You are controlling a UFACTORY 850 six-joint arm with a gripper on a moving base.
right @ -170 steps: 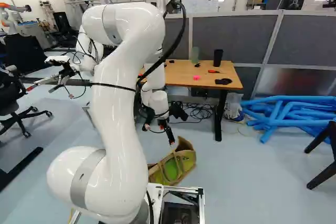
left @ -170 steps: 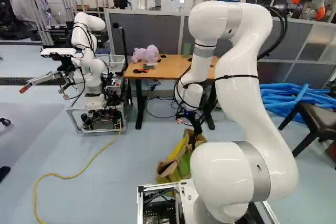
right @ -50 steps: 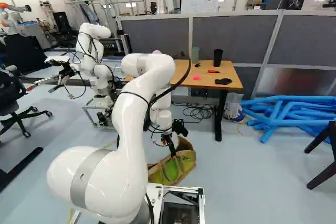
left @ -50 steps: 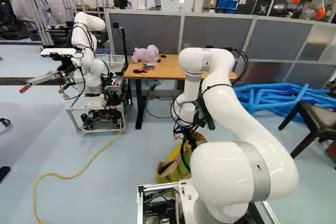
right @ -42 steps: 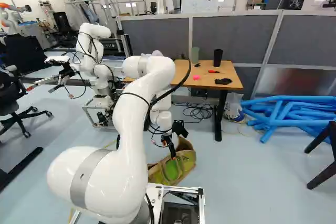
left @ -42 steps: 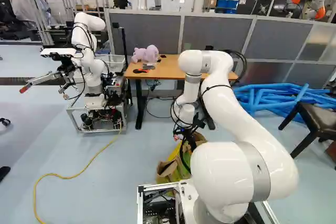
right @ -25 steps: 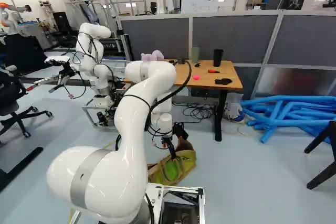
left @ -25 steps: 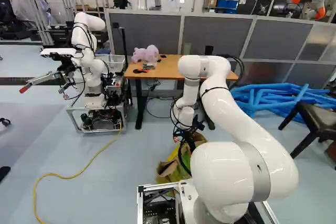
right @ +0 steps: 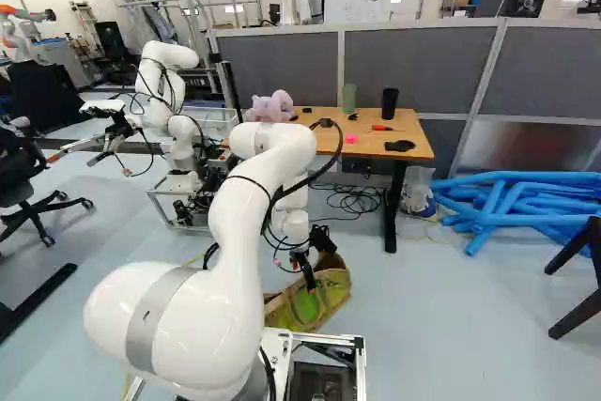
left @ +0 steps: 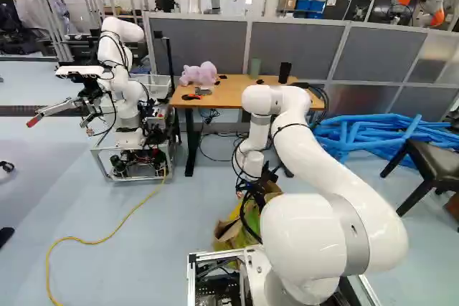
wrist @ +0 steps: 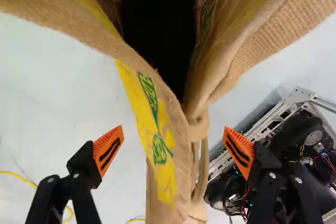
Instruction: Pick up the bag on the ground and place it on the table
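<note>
The gripper (wrist: 174, 129) stands spread astride the folded side of the bag (wrist: 163, 166) — a shallow pinch missing what may be a handle (wrist: 204, 166) could let it slip.

Gripper (right: 310, 285): fingers wide apart, orange pads (wrist: 108, 150) clear of the burlap
Bag (wrist: 170, 182): brown burlap, one end between the fingers – the rest ahead
Bag mouth (wrist: 157, 35): gaping, dark inside
Print (wrist: 152, 124): yellow with green leaf shapes
Metal frame (wrist: 273, 116): beside the bag, black parts and wires inside
Yellow cable (wrist: 21, 178): on the floor (wrist: 58, 98) – past one finger
</note>
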